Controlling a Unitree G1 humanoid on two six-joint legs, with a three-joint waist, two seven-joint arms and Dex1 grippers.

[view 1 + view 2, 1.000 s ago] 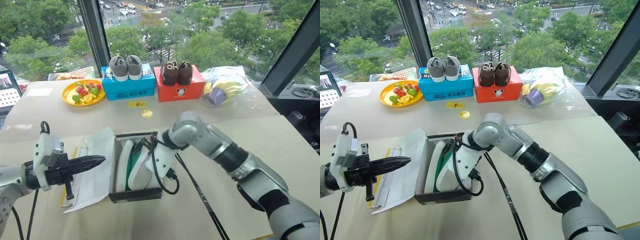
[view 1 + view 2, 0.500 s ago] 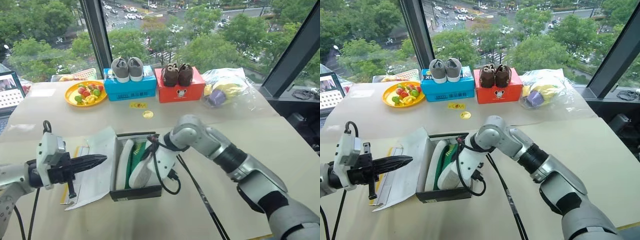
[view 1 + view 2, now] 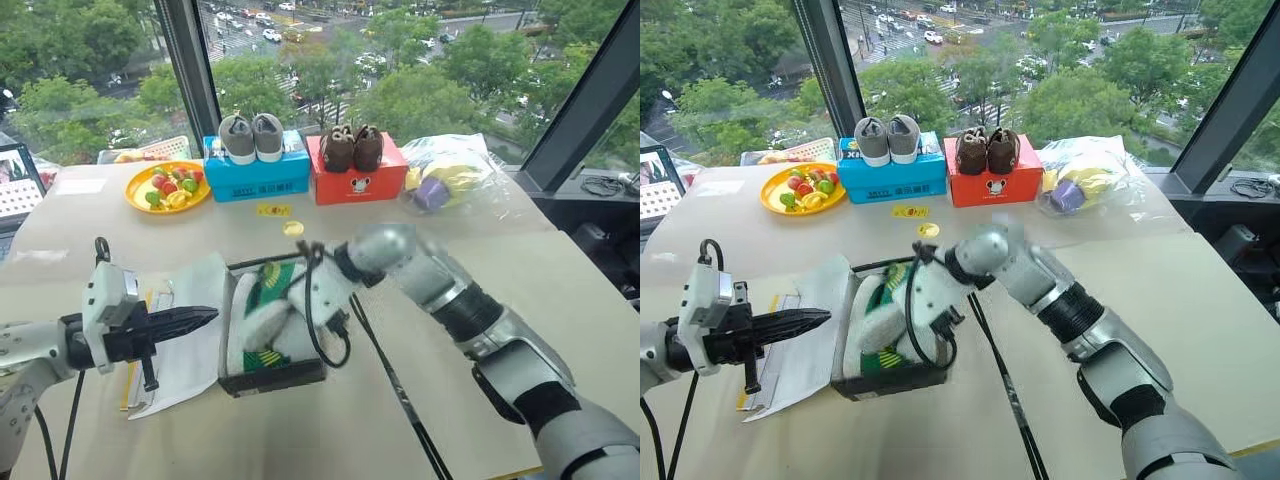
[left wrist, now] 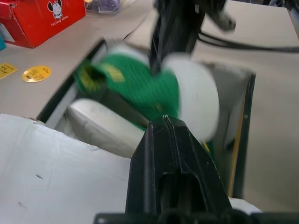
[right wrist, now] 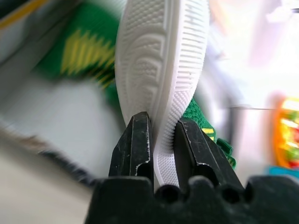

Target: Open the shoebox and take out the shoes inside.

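Note:
The shoebox (image 3: 276, 378) lies open on the table, its lid (image 3: 190, 345) folded out to the left with the white inside up. My right gripper (image 5: 161, 135) is shut on the white ribbed sole of a green-and-white shoe (image 3: 262, 300), which it holds tilted above the box. Green fabric with yellow marks (image 3: 265, 357) shows at the box's near end. Motion blur hides whether that is the second of the shoes. My left gripper (image 3: 207, 318) is shut and empty, hovering over the lid and pointing at the box. The same gripper (image 4: 163, 120) faces the raised shoe (image 4: 154, 91).
At the back stand a blue box (image 3: 256, 172) with grey shoes, a red box (image 3: 355, 178) with brown shoes, a yellow plate of fruit (image 3: 165, 187) and a plastic bag (image 3: 450, 180). A black cable (image 3: 395, 385) runs across the table right of the shoebox.
My right gripper has closed on the shoe and lifted it, tipping it up out of the box. The left gripper has stayed where it was.

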